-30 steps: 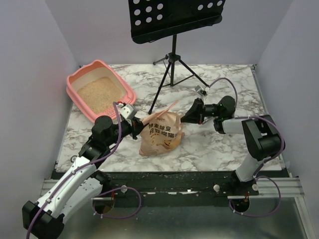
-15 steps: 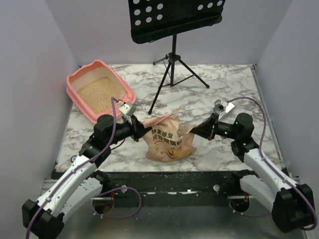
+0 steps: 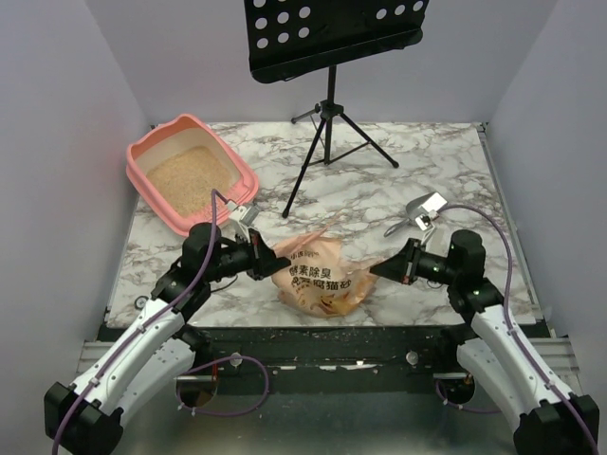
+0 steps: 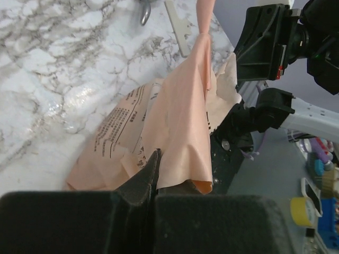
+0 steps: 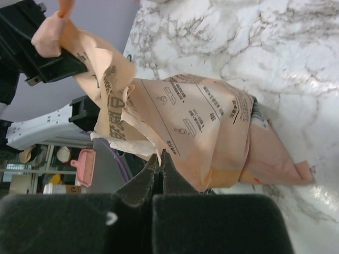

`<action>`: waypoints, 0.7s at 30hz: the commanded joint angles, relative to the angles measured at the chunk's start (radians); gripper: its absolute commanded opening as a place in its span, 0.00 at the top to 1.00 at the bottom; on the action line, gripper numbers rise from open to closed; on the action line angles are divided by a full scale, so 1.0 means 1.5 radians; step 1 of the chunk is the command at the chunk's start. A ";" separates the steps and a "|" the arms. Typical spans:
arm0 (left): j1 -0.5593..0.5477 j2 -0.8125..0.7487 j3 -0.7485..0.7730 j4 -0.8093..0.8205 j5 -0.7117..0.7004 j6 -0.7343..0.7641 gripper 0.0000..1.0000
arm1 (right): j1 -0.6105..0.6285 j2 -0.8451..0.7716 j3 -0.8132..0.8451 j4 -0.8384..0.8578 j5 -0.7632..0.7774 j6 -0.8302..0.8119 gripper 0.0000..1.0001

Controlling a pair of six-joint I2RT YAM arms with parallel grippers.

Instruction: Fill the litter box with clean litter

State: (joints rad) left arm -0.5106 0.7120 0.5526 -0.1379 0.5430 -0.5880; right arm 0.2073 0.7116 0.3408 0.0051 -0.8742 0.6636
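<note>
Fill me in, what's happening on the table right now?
Both arms hold the orange bag, which lies on the marble table between them: the left hand pinches its left side and the right hand its right edge. The pink litter box at the back left already has litter in it. A metal scoop lies beside the right arm.

Tbl top: white marble w/ grey veins, evenly lit, soft glare spots. Plain pale lavender-grey walls at back, L & R. Black music stand w/ perforated desk, on tripod, stands at back centre of tbl. Metal rail runs along near edge.
</note>
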 commanded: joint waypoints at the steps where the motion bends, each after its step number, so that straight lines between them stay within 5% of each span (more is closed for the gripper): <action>1: 0.009 -0.004 -0.054 -0.065 0.098 -0.076 1.00 | -0.002 -0.070 -0.002 -0.163 -0.016 0.027 0.99; 10: 0.019 0.040 -0.087 -0.081 0.191 -0.161 1.00 | -0.002 -0.151 -0.047 -0.257 -0.075 0.080 0.99; 21: 0.069 -0.007 -0.065 -0.254 0.189 -0.118 1.00 | -0.002 -0.220 0.007 -0.515 0.019 -0.003 0.99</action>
State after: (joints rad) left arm -0.4400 0.7399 0.4328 -0.3016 0.8204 -0.8013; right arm 0.2081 0.4156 0.3141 -0.5583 -0.9169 0.7094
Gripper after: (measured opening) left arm 0.008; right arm 0.011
